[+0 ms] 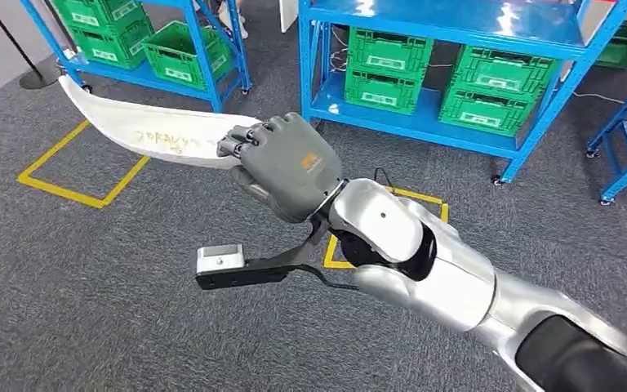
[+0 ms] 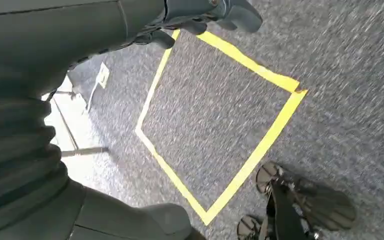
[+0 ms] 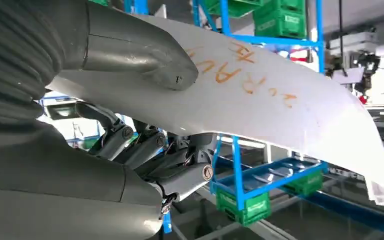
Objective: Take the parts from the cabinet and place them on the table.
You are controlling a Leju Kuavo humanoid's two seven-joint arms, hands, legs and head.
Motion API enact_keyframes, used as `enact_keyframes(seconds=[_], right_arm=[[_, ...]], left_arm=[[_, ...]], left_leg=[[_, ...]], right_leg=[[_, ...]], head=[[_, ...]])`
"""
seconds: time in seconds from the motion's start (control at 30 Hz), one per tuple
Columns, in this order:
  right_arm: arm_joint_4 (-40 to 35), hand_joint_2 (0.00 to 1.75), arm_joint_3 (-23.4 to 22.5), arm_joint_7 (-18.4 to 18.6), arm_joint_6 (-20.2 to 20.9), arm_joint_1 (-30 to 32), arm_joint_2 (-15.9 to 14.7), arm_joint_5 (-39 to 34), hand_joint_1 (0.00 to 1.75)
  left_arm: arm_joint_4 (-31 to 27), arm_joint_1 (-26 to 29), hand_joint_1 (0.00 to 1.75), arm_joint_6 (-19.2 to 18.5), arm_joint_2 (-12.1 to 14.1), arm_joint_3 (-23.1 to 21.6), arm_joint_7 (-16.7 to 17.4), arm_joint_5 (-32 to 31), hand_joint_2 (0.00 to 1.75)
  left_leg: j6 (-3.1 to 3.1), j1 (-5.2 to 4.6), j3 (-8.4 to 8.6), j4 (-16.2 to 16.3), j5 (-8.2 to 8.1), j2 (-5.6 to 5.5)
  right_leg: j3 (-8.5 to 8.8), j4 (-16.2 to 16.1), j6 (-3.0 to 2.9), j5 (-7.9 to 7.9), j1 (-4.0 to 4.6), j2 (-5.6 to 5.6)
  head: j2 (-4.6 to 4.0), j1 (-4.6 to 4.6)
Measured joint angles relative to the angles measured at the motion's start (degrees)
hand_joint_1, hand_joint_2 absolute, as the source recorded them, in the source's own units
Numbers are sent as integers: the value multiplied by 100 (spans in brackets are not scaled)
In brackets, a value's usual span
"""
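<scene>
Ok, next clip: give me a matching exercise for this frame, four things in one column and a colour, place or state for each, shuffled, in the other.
Things:
1. white curved part
2. right hand
3. green crates
4. yellow tape square

Descriptions:
A. marked out on the grey carpet
B. stacked on the low shelf of a blue rack
C. bears orange handwriting and is carried above the floor
D. grips one end of the part

Pairs: 1-C, 2-D, 3-B, 4-A

White part point(image 1: 143, 135) in right hand point(image 1: 287, 166)
</scene>
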Motion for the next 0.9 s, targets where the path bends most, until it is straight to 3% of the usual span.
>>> enact_keyframes(seconds=[0.03,0.07,0.1,0.13,0.2,0.23,0.27,0.3,0.33,0.37,0.4,0.43,0.47,0.57,0.6,0.63,0.67,0.73,0.77,0.8,0.83,0.87,0.9], right_arm=[[0,175,0,-2,0,-6,2,0,175],[0,175,0,-7,0,-12,2,0,175],[-2,175,0,-7,0,-10,2,0,175],[-2,175,-2,-7,-2,-23,2,0,175],[0,175,2,-22,0,-5,2,0,175],[0,175,4,-33,0,-3,2,-2,175],[0,175,7,-39,0,-2,2,-9,175],[0,175,7,-42,0,-3,2,-13,175],[0,175,7,-44,0,-6,2,-18,175],[0,175,7,-48,0,-15,2,-17,175],[0,175,7,-63,0,-25,2,-20,175],[0,175,4,-66,0,-31,2,-20,175],[-2,175,4,-79,0,-48,2,-24,175],[0,175,4,-98,0,-55,2,-28,175],[0,175,4,-98,0,-60,2,-28,175],[0,175,4,-103,-2,-73,2,-31,175],[0,175,2,-107,-2,-81,-2,-33,175],[4,175,4,-98,0,-52,-18,-33,175],[4,175,7,-101,0,-39,-20,-33,175],[9,175,7,-96,2,-33,-28,-33,175],[11,175,7,-94,2,-35,-31,-33,175],[11,175,7,-96,0,-40,-31,-33,175],[9,175,7,-98,0,-47,-31,-33,175]], left_arm=[[2,13,0,0,0,2,0,2,175],[0,18,0,0,9,4,0,4,175],[0,22,0,0,7,4,0,11,175],[0,11,0,0,7,4,-2,11,175],[0,2,0,0,7,7,-4,13,175],[0,4,0,0,7,7,-7,13,175],[2,13,0,0,4,9,-7,13,175],[2,23,0,0,4,13,-7,15,175],[2,26,0,0,7,20,-11,17,175],[0,24,0,0,9,28,-20,26,175],[0,17,0,0,7,31,-31,28,175],[2,4,0,-2,-11,31,-33,28,175],[0,-4,0,0,-9,31,-39,28,175],[0,17,0,0,0,35,-39,26,175],[0,31,0,0,2,37,-37,28,175],[0,31,0,0,7,39,-39,26,175],[0,21,0,0,11,39,-39,26,175],[0,10,0,-2,7,42,-42,26,175],[0,13,0,0,7,42,-42,26,175],[0,24,0,0,9,42,-42,26,175],[0,29,0,0,11,44,-39,26,175],[0,29,0,0,9,46,-39,26,175],[0,24,0,0,7,46,-39,26,175]], left_leg=[[-38,7,-3,-25,23,-43],[-61,-11,-38,2,12,-9],[-80,-29,-80,119,-76,248],[-105,-22,-215,405,-262,392],[-162,12,-629,1289,-676,496],[-180,22,-764,1576,-766,503],[-198,41,-813,1679,-736,510],[-210,59,-702,1485,-580,528],[-220,73,-484,1082,-363,564],[-226,80,-153,488,-113,660],[-226,71,79,6,-80,899],[-174,11,97,18,-131,928],[-92,21,87,-12,-80,860],[15,-7,62,-30,-53,711],[66,26,94,-75,-21,656],[91,27,95,-82,-9,616],[114,27,80,-81,-3,576],[135,12,61,-77,-1,454],[139,-1,55,-68,1,392],[139,-9,51,-56,1,320],[138,-13,47,-41,1,250],[136,-16,47,-27,1,187],[129,-14,46,-13,2,125]], right_leg=[[4,-13,-32,15,0,-41],[55,-95,-88,68,-49,-115],[78,-116,-114,82,-47,-170],[75,-119,-135,84,-47,-214],[66,-117,-139,81,-42,-338],[61,-113,-140,79,-42,-393],[57,-109,-139,78,-44,-454],[58,-106,-133,74,-45,-512],[62,-100,-122,66,-46,-561],[70,-87,-97,50,-56,-621],[79,-70,-65,32,-49,-666],[70,-73,-34,24,-13,-685],[64,-70,10,20,-8,-728],[98,-103,111,26,-29,-855],[88,-39,153,-33,-67,-774],[-5,186,164,-185,-70,-518],[-198,575,169,-396,-80,-367],[-651,1471,167,-753,-62,-261],[-780,1691,157,-767,-53,-250],[-772,1620,133,-655,-44,-237],[-633,1296,100,-439,-40,-224],[-400,819,63,-188,-33,-181],[-123,276,28,44,-27,-56]], head=[[0,-2],[0,-2],[0,-26],[0,-37],[0,-33],[0,-37],[0,-35],[0,-35],[0,-35],[0,-35],[0,-35],[0,-39],[0,-24],[0,-28],[0,-17],[0,-15],[0,-7],[0,-4],[0,-7],[0,-2],[0,2],[0,-2],[0,0]])
